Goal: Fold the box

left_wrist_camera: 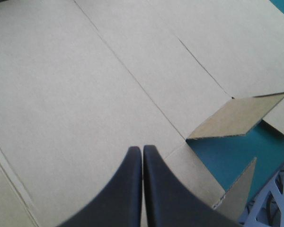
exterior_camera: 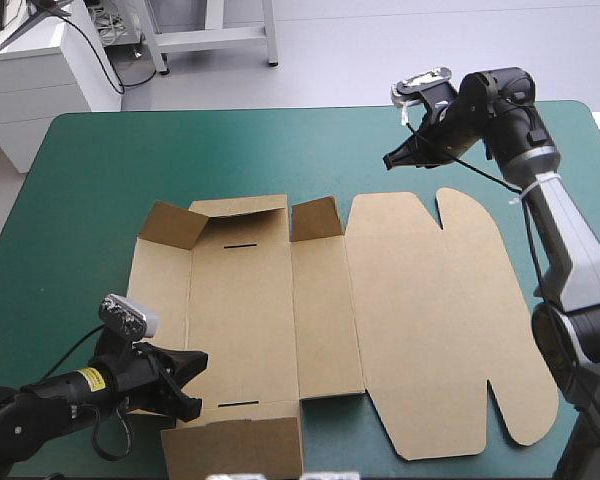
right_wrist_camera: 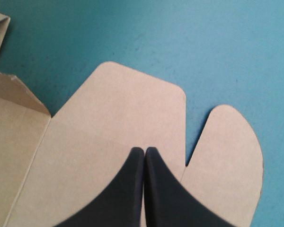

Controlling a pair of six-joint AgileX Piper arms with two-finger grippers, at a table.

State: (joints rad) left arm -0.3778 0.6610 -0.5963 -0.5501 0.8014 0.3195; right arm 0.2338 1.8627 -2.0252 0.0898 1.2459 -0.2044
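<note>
Box lies long across the table, with the left gripper, closed and empty, seemingly over its near-left panel and the right gripper, also closed, above its far lid edge.

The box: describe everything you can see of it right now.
The box is a cut sheet of brown board lying open on the teal-green cover. Its lid panel with rounded tabs lies flat to the right; the far flaps stand partly raised. The shut left gripper is over its near left corner; contact is unclear.
</note>
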